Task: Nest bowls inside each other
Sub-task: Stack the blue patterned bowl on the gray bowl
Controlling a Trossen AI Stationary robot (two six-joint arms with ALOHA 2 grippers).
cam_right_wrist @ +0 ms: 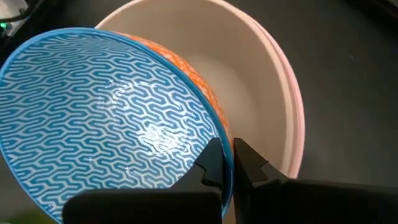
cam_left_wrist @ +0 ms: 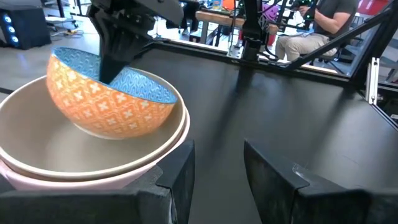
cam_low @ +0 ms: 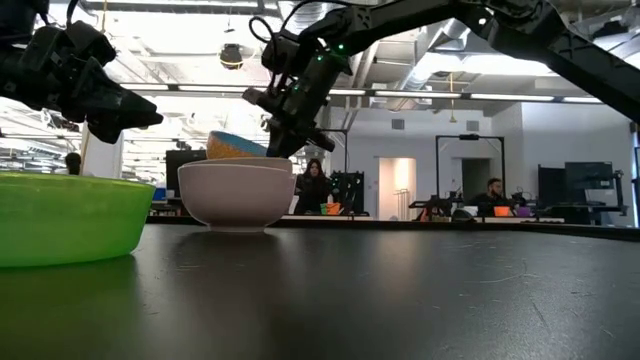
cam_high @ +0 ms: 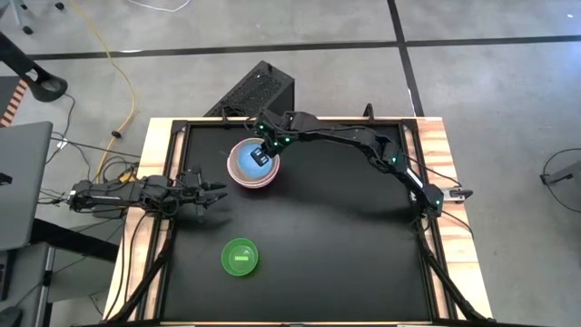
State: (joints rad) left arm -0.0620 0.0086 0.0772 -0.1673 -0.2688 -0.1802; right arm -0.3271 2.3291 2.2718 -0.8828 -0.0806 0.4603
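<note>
The right hand (cam_right_wrist: 225,163) was pinched tight on the rim of the blue bowl (cam_high: 250,162), one finger inside and one outside. It held that bowl tilted above the stack of larger bowls near the far side of the tabletop (cam_high: 345,245). The blue bowl, orange on the outside, hung partly inside the cream bowl (cam_left_wrist: 93,155), which itself sat in the pink bowl (cam_right_wrist: 297,112); whether its underside touched the cream bowl could not be told.

The step in hand looked to be setting the blue bowl down into the stack. Doing it well would probably mean levelling the bowl first, so it settles flat rather than on one edge. It should then be lowered over the middle of the cream bowl and let go only once the base rests, so it does not drop or rock.

The green bowl (cam_high: 240,257) stood well apart on the near side of the tabletop, not yet nested. The left hand (cam_high: 214,193) waited near the left edge with its fingers (cam_left_wrist: 283,180) spread and holding nothing.
</note>
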